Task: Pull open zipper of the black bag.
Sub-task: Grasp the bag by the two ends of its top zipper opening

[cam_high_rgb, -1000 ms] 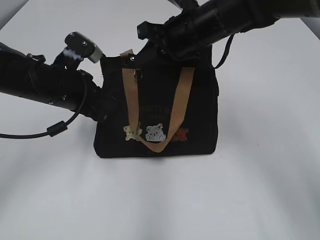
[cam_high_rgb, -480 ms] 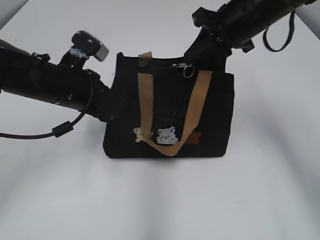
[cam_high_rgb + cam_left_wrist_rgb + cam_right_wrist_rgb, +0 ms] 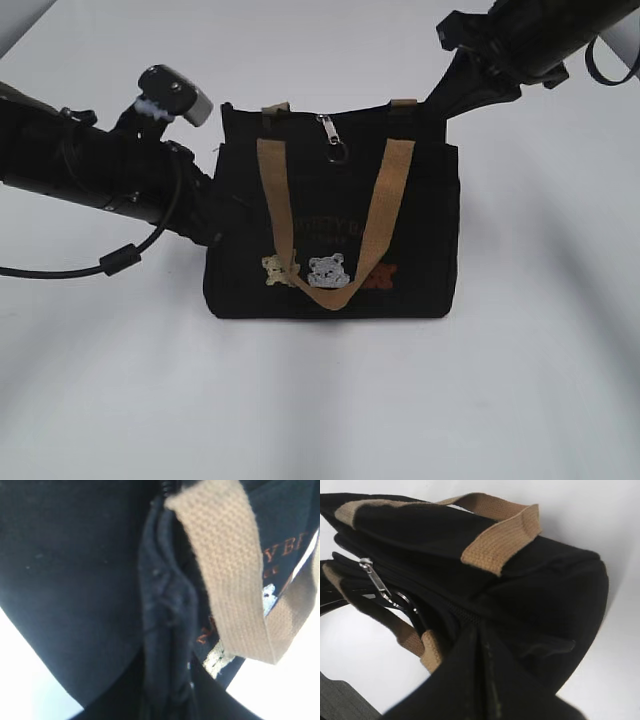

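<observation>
On the white bench [image 3: 320, 400], black bag [image 3: 330, 270] upright, zipper [image 3: 333, 140] pull dangling free, my left tool clamped on its left edge, my right tool closed near its top right corner.

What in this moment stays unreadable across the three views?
- Left gripper, exterior view: fingertips hidden against the black bag.
- Right gripper: fingertips hidden behind the bag's corner.
- Zipper: how far it is open; the top edge hides the teeth.
- Left wrist view: close, only part of the lettering in sight.
</observation>
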Motion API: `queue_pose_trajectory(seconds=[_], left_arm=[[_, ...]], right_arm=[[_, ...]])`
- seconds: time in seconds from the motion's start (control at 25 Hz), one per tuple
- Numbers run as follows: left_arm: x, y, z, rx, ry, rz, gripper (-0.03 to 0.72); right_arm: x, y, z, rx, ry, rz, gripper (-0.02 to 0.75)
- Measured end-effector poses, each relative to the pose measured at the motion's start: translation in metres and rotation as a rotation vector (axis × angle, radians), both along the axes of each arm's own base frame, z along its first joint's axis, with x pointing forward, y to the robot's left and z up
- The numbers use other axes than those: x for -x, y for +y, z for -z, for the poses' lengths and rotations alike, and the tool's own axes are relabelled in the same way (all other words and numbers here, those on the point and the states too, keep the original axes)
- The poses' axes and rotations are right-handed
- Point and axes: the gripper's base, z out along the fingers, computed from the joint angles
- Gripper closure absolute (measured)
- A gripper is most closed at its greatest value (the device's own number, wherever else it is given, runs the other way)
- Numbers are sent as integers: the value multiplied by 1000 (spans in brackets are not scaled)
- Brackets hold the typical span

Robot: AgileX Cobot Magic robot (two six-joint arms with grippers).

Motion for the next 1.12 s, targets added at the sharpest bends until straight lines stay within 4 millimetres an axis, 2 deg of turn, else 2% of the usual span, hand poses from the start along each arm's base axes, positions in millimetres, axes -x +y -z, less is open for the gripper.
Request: queue_pose_trajectory(seconds=[0.08,0.16,0.2,0.32,0.4,0.56,0.8,0.92,0.96,1.04,1.12], left_arm=[[0,0,0,-1,0,1,628],[0,0,0,-1,0,1,628],[0,0,0,-1,0,1,628],[0,0,0,-1,0,1,628],[0,0,0,-1,0,1,628],[0,0,0,-1,0,1,628],[0,0,0,-2,-2,-1,628],[-1,1,0,-6,-5,-7,628],[-1,1,0,-8,-6,-9,628],[-1,1,0,-9,-7,-9,628],[-1,2,1,-11,-7,-13,628]], right_arm=[[2,4,-1,-11,11,-17,738],[6,14,-2,-44,25,-51,680],[9,21,-4,-66,29,-74,629],[17,45,-6,-103,26,-146,393],[21,58,-6,-108,17,-175,303],[17,71,4,-101,4,-170,253],[3,79,31,-79,-1,-120,249],[-1,89,43,-71,-9,-97,266],[-1,96,48,-67,-10,-98,300],[0,107,57,-54,-19,-103,429],[1,115,61,-46,-34,-106,626]])
